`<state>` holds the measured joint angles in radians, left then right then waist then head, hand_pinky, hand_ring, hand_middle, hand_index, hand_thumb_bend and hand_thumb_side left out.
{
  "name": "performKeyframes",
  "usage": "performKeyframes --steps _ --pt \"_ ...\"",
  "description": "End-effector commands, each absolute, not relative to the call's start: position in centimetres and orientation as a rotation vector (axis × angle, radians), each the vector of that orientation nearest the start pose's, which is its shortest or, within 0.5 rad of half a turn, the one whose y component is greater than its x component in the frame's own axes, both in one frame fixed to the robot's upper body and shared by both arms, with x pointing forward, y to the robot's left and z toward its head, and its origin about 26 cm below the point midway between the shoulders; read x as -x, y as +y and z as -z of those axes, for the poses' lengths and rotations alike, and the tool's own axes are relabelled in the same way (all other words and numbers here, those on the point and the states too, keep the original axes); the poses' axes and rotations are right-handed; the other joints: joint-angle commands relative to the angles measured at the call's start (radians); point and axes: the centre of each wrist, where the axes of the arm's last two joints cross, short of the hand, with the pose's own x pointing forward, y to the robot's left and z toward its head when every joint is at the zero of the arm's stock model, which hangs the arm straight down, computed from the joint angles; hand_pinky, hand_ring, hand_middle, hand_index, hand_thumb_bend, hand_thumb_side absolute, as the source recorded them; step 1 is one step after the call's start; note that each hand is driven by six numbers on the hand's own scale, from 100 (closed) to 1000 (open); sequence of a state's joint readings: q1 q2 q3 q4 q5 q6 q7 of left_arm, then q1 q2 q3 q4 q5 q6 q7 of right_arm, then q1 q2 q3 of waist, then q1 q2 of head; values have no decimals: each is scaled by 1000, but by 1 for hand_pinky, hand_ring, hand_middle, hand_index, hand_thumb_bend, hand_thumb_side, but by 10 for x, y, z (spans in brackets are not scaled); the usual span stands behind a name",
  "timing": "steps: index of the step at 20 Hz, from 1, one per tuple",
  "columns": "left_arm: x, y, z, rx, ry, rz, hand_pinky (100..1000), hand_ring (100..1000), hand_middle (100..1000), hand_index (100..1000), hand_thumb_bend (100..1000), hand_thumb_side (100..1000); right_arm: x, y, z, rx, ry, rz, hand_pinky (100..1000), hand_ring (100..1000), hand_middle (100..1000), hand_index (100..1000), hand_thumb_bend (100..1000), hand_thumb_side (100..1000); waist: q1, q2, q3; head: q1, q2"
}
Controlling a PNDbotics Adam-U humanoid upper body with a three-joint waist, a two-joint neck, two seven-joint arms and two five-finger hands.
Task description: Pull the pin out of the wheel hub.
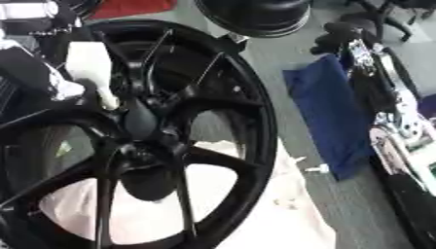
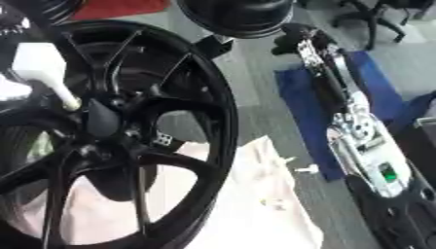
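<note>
My fingers are hard to make out here: my left hand comes in at the upper left, dark against the black wheel, and I cannot tell whether it is curled round anything or merely lying beside it. A white tapered piece, broad at the top and narrowing downward, shows at that hand, its narrow tip near the centre of the wheel hub; I take this to be the pin, or the tool on it, and its lower end shows against the dark spokes, though I cannot tell whether it is free there. My right arm runs up the right side of the view, and my right hand sits far up there above a blue cloth, well apart from the wheel; its fingers look bunched and dark, but I cannot say whether they are apart or together. The wheel itself lies tilted across the left of the view on a pale sheet, with a second dark rim at the top edge. As I judge it, the job is nearly finished: the white piece seems to be out of the hub rather than seated in it. What remains is to carry it away from the spokes.
</note>
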<state>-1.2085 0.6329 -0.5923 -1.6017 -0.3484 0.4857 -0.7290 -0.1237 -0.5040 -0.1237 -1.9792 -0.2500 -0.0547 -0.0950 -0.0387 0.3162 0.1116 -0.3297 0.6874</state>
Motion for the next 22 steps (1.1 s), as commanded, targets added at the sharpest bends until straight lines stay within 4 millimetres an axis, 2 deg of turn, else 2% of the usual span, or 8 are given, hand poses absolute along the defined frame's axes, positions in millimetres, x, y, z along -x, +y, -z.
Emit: performKeyframes --steps 1,8,12,14,17,22 --pt "-354 138 -383 -588 -1425 1625 666 422 309 415 328 108 -276 -335 -191 231 -2203 -201 997 698 648 783 100 715 2 -35 0 -6 6" --pt "-344 146 -401 -540 -1479 1582 663 395 284 407 323 103 -275 -336 -190 231 -2202 -199 997 698 648 783 100 718 2 -43 0 -10 13" --pt "-338 165 -416 -521 -1539 1494 665 380 270 405 311 104 -275 -337 -190 236 -2204 -192 997 698 647 782 100 716 0 -48 8 -19 23" --pt "-338 182 -421 -541 -1562 1426 665 374 264 404 305 104 -275 -337 -190 237 -2207 -186 996 698 647 782 100 712 0 -51 17 -28 33" --pt "-335 222 -426 -597 -1581 1308 666 364 255 402 298 104 -274 -339 -191 250 -2209 -179 995 698 647 782 100 705 -3 -59 36 -49 51" --pt "-314 288 -426 -694 -1602 1112 669 350 244 403 278 104 -272 -343 -190 272 -2220 -159 993 699 647 782 100 694 -18 -66 61 -94 69"
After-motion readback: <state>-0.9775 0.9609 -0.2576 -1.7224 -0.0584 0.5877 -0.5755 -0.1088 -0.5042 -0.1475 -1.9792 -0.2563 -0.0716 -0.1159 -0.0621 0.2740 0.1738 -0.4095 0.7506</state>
